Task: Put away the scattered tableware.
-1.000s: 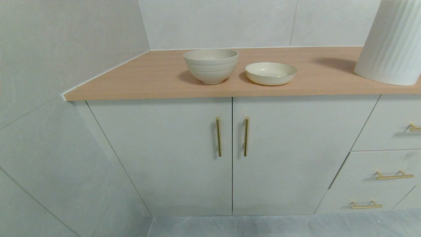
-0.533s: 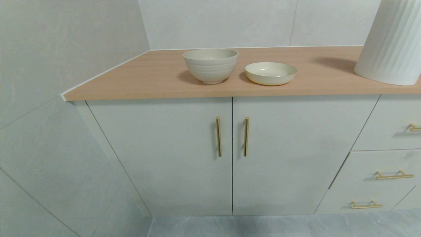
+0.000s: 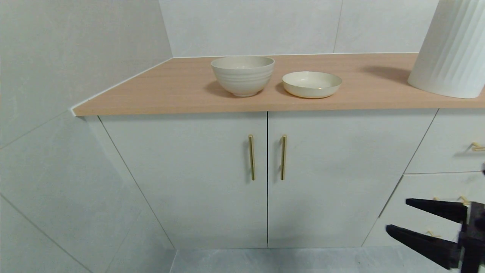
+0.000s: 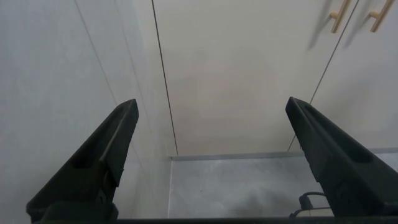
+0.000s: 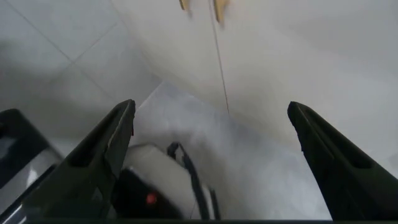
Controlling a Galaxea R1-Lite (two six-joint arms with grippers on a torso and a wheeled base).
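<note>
Beige ribbed deep bowl [image 3: 242, 76] sits upright on the wood-grain countertop [image 3: 159, 94], near the front edge, above the left one of the pale grey double cabinet doors [image 3: 189, 178]. Shallow cream dish [image 3: 312, 84] is just beside it on the robot's right, with a small gap and no contact, and is also close to the front lip. Bare counter runs from the bowl's left side to the corner where the pale tiled wall [image 3: 75, 57] angles in. A free strip runs behind both pieces to the back wall. Tall white fluted cylinder [image 3: 451, 49] stands at the far right of the counter, well apart from the dish, with bare wood between them.

Both doors are shut, and vertical gold bar handles [image 3: 252, 157] flank the centre seam. Stacked drawer fronts [image 3: 439, 148] to the right are shut and have small gold pulls. Grey tiled floor [image 3: 303, 261] runs along the cabinet base.

Right gripper [image 3: 397, 214] is low at the right edge of the head view, in front of the lower drawers and well below the counter edge. Its black fingers are spread apart with nothing between them, tips pointing toward the doors. In the left wrist view, left gripper [image 4: 210, 106] has its fingers wide apart and holds nothing. It faces a plain door panel and the line where cabinet meets floor, touching neither.
</note>
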